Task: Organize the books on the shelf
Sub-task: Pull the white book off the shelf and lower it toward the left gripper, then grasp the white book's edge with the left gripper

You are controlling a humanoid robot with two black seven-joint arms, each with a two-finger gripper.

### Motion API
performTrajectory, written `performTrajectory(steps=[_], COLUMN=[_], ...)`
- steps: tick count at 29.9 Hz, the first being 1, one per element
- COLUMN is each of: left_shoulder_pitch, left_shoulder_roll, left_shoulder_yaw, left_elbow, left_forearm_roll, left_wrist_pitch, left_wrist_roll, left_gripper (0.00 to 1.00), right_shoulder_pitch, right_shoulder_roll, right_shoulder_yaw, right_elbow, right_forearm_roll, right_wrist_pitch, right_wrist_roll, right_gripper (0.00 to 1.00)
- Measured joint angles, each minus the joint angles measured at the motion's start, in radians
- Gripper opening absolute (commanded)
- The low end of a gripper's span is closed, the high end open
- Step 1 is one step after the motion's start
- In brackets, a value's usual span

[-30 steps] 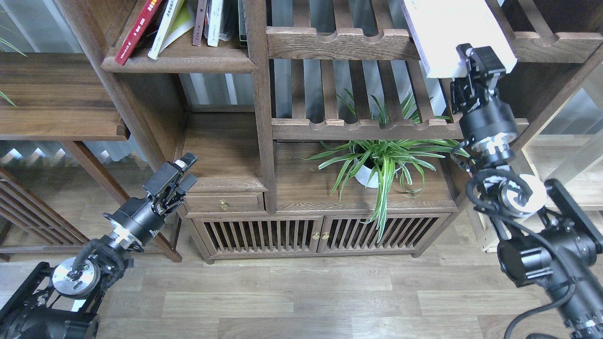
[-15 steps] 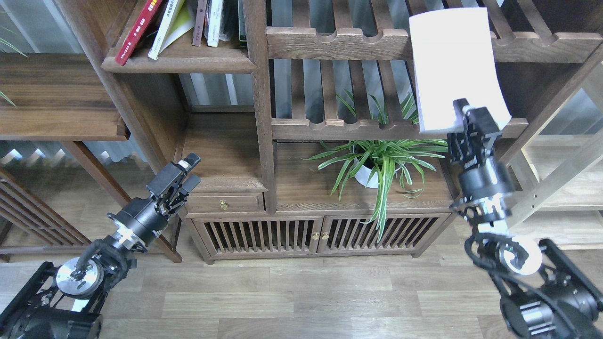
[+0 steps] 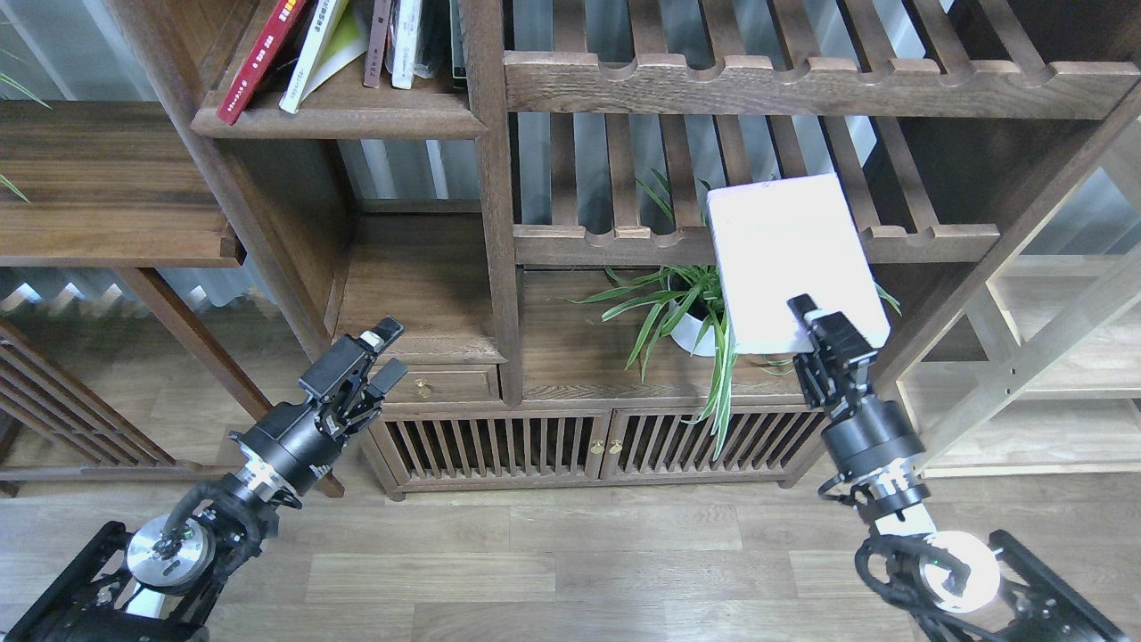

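My right gripper point(image 3: 824, 343) is shut on the lower edge of the thick pale lavender-white book point(image 3: 789, 259) and holds it in the air in front of the slatted shelves, above the plant. The dark red book point(image 3: 260, 55) and the yellow-green book point(image 3: 314, 49) lean on the solid dark-brown shelf point(image 3: 343, 116) at the top left, beside thin upright books. My left gripper point(image 3: 379, 352) is open and empty, low at the left, near the small drawer.
A potted spider plant point(image 3: 709, 316) stands on the cabinet top under the held book. Slatted shelves with notched rails point(image 3: 758, 85) fill the upper right. A drawer with a brass knob point(image 3: 423, 388) and slatted cabinet doors sit below. A pale wood rack point(image 3: 1052, 374) stands at right.
My right arm has drawn the pale book down and to the left, from the upper slatted shelf to in front of the plant. My left gripper has moved slightly right and down.
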Motion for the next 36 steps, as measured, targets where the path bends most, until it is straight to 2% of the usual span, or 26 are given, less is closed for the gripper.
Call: performTrajectory(steps=[17, 36], left_shoulder_pitch=[0.015, 0.008], left_shoulder_roll=[0.009, 0.049], left_shoulder_yaw=[0.148, 0.246], left_elbow=[-0.052, -0.042], left_forearm_roll=[-0.159, -0.284], left_wrist_pitch=[0.000, 0.000], left_wrist_roll=[0.000, 0.000], left_gripper=[0.99, 0.99], right_shoulder_pitch=[0.023, 0.136], right_shoulder_roll=[0.054, 0.225], right_shoulder_yaw=[-0.234, -0.472], right_elbow=[0.000, -0.002], right_forearm_roll=[-0.019, -0.019], right_wrist_pitch=[0.000, 0.000], right_wrist_roll=[-0.002, -0.003], right_gripper=[0.03, 0.03])
